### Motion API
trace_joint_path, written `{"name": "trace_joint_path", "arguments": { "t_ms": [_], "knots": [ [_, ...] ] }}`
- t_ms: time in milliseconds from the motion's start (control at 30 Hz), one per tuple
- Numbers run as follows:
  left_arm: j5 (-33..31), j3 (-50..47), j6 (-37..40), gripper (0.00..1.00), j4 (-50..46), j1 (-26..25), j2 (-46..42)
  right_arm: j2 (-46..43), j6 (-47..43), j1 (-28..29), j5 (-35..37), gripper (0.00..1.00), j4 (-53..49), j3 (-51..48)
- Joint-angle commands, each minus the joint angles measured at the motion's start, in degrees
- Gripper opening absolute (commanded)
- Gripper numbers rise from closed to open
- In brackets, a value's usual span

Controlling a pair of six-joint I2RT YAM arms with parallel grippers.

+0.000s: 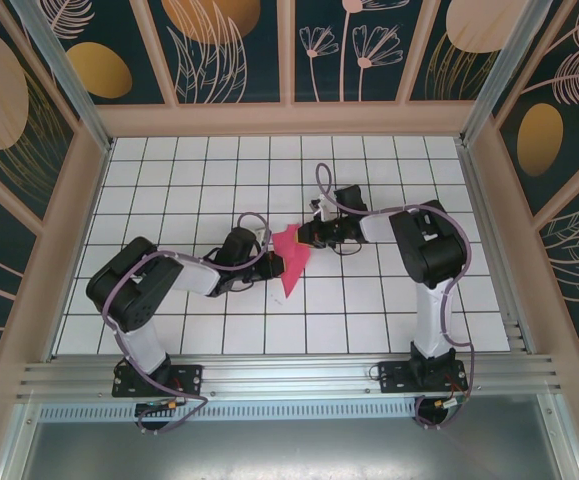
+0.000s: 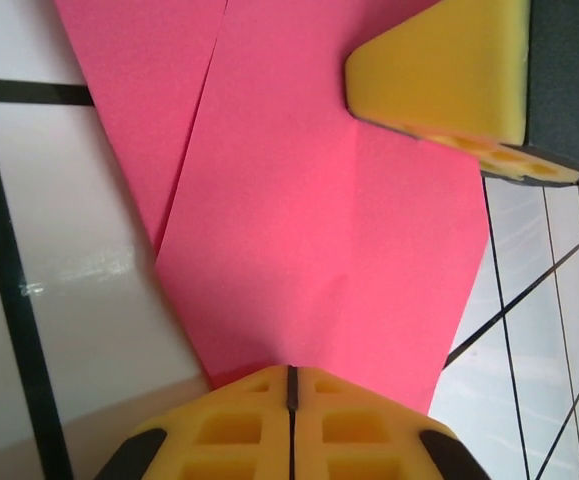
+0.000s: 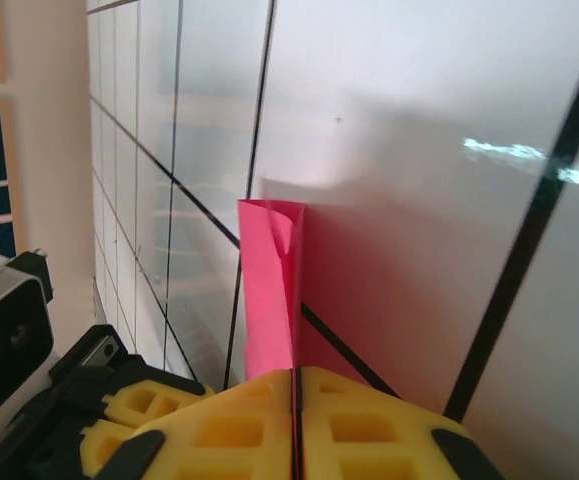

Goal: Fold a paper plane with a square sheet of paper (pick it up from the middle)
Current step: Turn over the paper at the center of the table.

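Note:
The magenta-pink sheet of paper (image 1: 291,264) lies mid-table, folded into a narrow pointed dart shape with its tip toward the near edge. My left gripper (image 1: 270,262) is at its left edge. In the left wrist view the jaws (image 2: 291,372) are shut, and the paper (image 2: 319,230) with its centre crease runs out from between the tips. My right gripper (image 1: 305,236) is at the paper's far end. It is shut (image 3: 296,372) on a doubled-over pink flap (image 3: 269,280) that stands upright above the tiles. One yellow right fingertip (image 2: 439,70) rests on the paper.
The white tiled table (image 1: 389,310) is ringed by a tan wall (image 1: 289,118) and metal frame posts. Both arms reach inward, their cables looping near the paper. Open tiles lie to the left, right and far side.

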Motion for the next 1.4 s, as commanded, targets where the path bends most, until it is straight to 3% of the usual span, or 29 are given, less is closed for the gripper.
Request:
{"name": "trace_joint_path", "arguments": {
  "t_ms": [0, 67, 133, 167, 367, 700, 833, 1100, 1200, 1300, 1367],
  "knots": [
    [0.16, -1.3, -1.24, 0.18, 0.32, -0.3, -2.93, -0.45, -0.38, -0.52, -3.79, 0.02, 1.69, 0.67],
    [-1.04, -3.1, -2.39, 0.22, 2.52, -0.23, -7.35, -1.91, -0.55, -0.63, -3.84, 0.0, 1.67, 0.21],
    [-2.51, -4.24, -3.25, 0.35, 3.18, -0.06, -10.72, -3.49, -0.62, -0.71, -3.63, 0.0, 1.96, -0.53],
    [-2.99, -4.35, -3.32, 0.37, 2.7, -0.05, -11.99, -4.27, -0.47, -0.84, -3.67, 0.0, 2.73, -1.04],
    [-4.7, -6.22, -5.67, 0.63, 3.04, 0.85, -18.05, -11.92, 7.45, -2.3, -6.06, 0.0, 15.7, -7.61],
    [8.21, -5.13, -13.89, 0.82, 20.31, 1.74, -15.25, -23.37, 10.3, -3.31, -5.56, 0.0, 13.64, -5.82],
    [11.87, -5.78, -16.24, 0.8, 26.97, 1.82, -14.58, -24.86, 11.91, -3.32, -6.71, 0.0, 13.97, -4.45],
    [18.4, -5.15, -19.79, 0.58, 36.81, 1.84, -12.92, -25.63, 15.17, -3.86, -10.8, 0.0, 17.67, -2.27],
    [18.85, -5.33, -19.81, 0.45, 37.73, 1.83, -13.48, -25.89, 11.56, -3.87, -10.04, 0.0, 12.63, -0.35],
    [18.43, -6.51, -20.35, 0.42, 39.46, 1.88, -15.05, -25.81, 11.5, -4.14, -10.96, 0.0, 12.34, 0.1],
    [17.91, -6.44, -19.61, 0.47, 37.27, 2.2, -15.79, -26.17, 11.42, -4.14, -11.2, 0.0, 12.31, 0.32]
  ]
}}
